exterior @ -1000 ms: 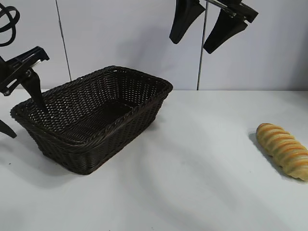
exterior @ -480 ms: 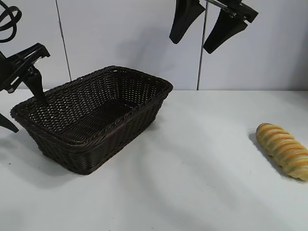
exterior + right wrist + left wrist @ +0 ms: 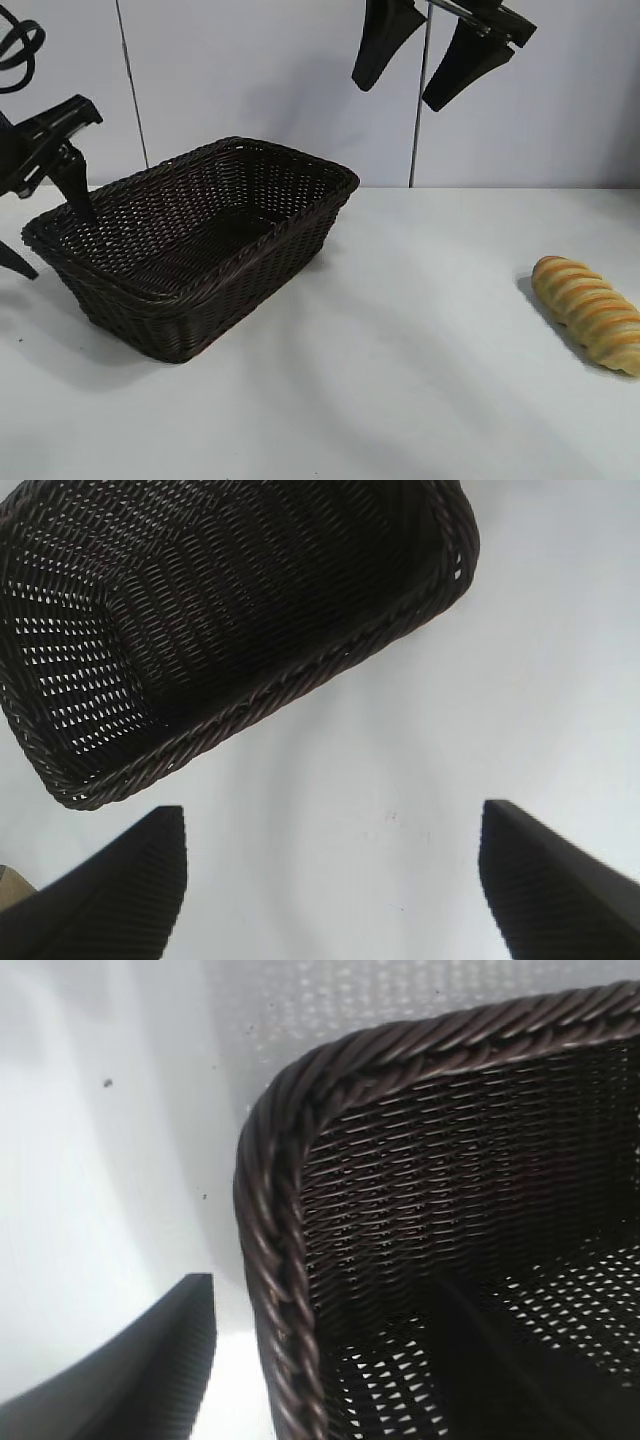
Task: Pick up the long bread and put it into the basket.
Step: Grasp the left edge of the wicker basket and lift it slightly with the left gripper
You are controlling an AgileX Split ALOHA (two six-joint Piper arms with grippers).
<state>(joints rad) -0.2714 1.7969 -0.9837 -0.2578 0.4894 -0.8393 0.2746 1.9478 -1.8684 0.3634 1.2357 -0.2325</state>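
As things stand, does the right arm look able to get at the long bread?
Probably yes: the right pincer hangs open above the table, and the long bread lies alone in the open, well clear of the basket.

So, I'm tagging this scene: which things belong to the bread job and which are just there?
Part of the job:
- long bread
- basket
- left gripper, open, straddling the basket's corner rim
- right gripper, open, raised above the table

Just there:
- white table

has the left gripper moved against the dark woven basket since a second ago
Yes, slightly: the left gripper, open astride the dark brown wicker basket's left rim, rose, then dipped back toward it.
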